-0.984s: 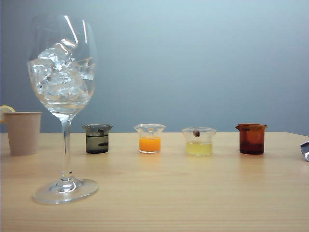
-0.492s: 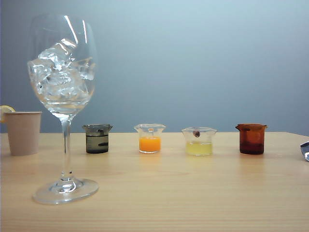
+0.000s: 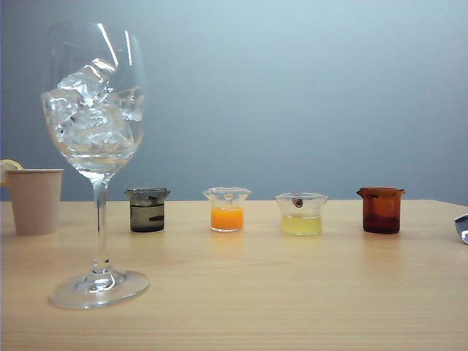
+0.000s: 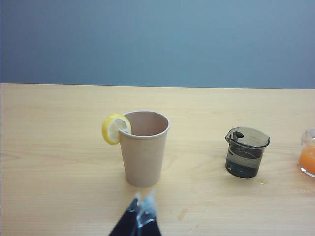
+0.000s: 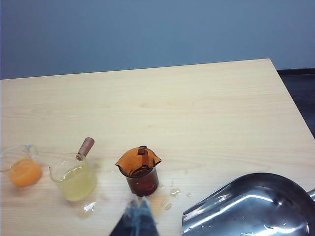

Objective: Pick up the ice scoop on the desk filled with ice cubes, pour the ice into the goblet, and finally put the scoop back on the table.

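Exterior view first: shows the goblet standing upright at the left of frame on the desk, bowl loaded with ice cubes heaped up past the halfway mark. Also got a paper cup at the far left edge, behind the goblet. Then a row of four little beakers across the middle, well apart from each other: dark beaker, orange beaker, yellow beaker, amber beaker.

Can only catch a shiny sliver of the ice scoop at the right edge of frame there. Shows up way better in the right wrist view: ice scoop lying on the desk near the amber beaker, trough empty apart from a few wet streaks. Some water drops on the wood between the two.

Right tool hovering just in front of the amber beaker, fingertips pressed together, gripping nothing and not touching the scoop.

Left tool hanging in front of the paper cup, tips looking closed up too, nothing between them. Lemon slice stuck on the cup's rim.
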`<action>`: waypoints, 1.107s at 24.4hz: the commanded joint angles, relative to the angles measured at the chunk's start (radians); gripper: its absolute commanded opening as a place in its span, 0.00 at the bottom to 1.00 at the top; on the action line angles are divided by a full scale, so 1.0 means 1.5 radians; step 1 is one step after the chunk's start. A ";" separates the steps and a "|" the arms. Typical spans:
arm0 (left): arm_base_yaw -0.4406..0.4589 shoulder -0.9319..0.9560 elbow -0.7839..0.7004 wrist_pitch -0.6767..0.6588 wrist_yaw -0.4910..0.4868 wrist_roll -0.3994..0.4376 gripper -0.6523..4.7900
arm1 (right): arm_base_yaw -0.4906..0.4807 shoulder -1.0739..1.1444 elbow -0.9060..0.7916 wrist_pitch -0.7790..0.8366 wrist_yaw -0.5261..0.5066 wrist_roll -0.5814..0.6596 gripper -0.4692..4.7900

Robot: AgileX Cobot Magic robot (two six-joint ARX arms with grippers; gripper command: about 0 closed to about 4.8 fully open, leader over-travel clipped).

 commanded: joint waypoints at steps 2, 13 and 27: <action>0.001 0.000 0.002 0.004 -0.002 0.001 0.11 | 0.000 -0.001 0.004 0.009 0.001 -0.001 0.08; 0.001 0.000 0.002 0.004 -0.002 0.001 0.11 | 0.000 -0.001 0.003 0.011 0.004 -0.005 0.08; 0.001 0.000 0.002 0.004 -0.002 0.001 0.11 | 0.021 -0.255 -0.212 0.175 0.107 -0.089 0.08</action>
